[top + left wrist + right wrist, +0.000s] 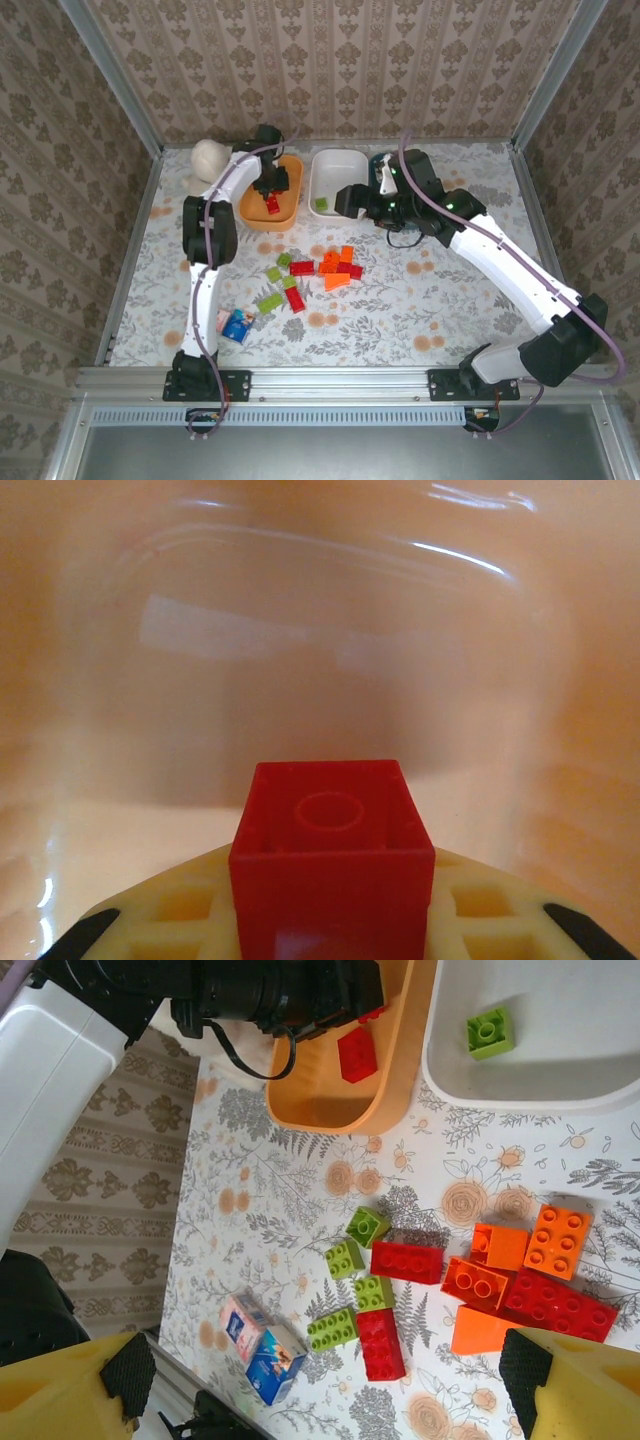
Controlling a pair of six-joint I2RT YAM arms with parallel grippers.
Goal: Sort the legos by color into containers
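My left gripper (268,186) reaches into the orange tray (291,218) and is letting go of a red lego (330,860), close to the tray's wall (300,660). A second red lego (357,1053) lies on that tray's floor. The white tray (341,157) holds one lime green lego (321,204). My right gripper (347,200) hovers open beside the white tray with nothing between its pads (130,1375). The teal tray (381,160) is mostly hidden under the right arm. Several red (407,1261), green (344,1258) and orange (558,1241) legos lie loose mid-table.
Pink and blue packets (235,324) lie near the front left, close to the left arm's base. A white plush toy (210,159) sits at the back left beside the orange tray. Patterned walls close in the table on three sides.
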